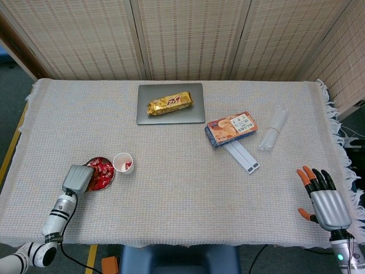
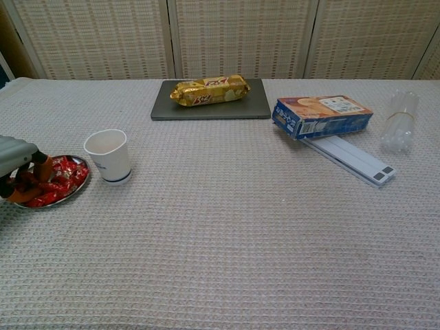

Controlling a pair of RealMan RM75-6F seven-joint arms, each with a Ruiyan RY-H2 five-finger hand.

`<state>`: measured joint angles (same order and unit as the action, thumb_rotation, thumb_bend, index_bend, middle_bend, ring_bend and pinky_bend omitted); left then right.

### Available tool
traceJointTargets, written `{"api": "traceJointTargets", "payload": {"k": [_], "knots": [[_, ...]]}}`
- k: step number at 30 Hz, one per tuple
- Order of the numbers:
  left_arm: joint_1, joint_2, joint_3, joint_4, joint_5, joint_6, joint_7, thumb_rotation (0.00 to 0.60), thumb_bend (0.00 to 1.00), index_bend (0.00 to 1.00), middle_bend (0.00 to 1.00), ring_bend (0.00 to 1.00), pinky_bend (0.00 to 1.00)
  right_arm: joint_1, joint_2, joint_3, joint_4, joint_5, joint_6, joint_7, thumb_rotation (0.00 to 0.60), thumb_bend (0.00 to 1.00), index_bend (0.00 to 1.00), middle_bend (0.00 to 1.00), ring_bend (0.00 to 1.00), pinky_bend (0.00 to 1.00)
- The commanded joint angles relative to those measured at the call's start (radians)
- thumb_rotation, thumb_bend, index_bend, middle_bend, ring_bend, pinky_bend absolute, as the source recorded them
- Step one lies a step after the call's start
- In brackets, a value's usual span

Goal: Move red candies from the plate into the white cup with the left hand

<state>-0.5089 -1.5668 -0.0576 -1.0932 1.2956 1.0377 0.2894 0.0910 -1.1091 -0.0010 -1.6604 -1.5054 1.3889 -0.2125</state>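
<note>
Left hand [image 2: 19, 168] is curled down into the red candies [image 1: 102, 172] on the plate [image 2: 74, 188], near left, and neighbours could be dragged out beside the white cup [image 2: 108, 155] if lifted carelessly.

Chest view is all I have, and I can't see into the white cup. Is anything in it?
Observer: Yes. The head view looks down into the white cup and shows a red candy inside.
Operator: My right hand is out of frame. Where is it?
Observer: The right hand is at the table's near right corner, fingers spread, holding nothing.
Operator: How does the left hand sit over the plate?
Observer: From above, the left hand covers the plate's near left part.
</note>
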Motion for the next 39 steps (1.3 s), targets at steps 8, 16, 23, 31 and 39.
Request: {"api": "traceJointTargets", "payload": {"k": [8,16,23,31,39], "knots": [[0.007,0.019,-0.009,-0.031,0.024,0.035,-0.019,0.600,0.56,0.69,0.71,0.65,1.00,0.000,0.000,0.000,0.000,0.000,0.001,0.000,0.600,0.06,0.00,0.00,0.00,0.00],[-0.001,0.096,-0.034,-0.159,0.048,0.075,-0.011,0.600,0.59,0.72,0.73,0.67,1.00,0.001,0.000,0.002,0.001,0.004,-0.002,0.000,0.600,0.06,0.00,0.00,0.00,0.00],[-0.052,0.156,-0.108,-0.309,0.047,0.100,0.051,0.600,0.59,0.72,0.73,0.67,1.00,0.004,0.000,0.005,0.001,0.012,-0.008,-0.002,0.600,0.06,0.00,0.00,0.00,0.00],[-0.132,0.122,-0.155,-0.364,0.010,0.054,0.144,0.600,0.60,0.72,0.73,0.67,1.00,0.007,0.001,0.009,0.002,0.021,-0.013,0.000,0.600,0.06,0.00,0.00,0.00,0.00],[-0.176,0.047,-0.147,-0.306,-0.046,0.006,0.205,0.600,0.60,0.71,0.72,0.67,1.00,0.003,0.009,0.010,0.003,0.020,-0.004,0.016,0.600,0.06,0.00,0.00,0.00,0.00]]}}
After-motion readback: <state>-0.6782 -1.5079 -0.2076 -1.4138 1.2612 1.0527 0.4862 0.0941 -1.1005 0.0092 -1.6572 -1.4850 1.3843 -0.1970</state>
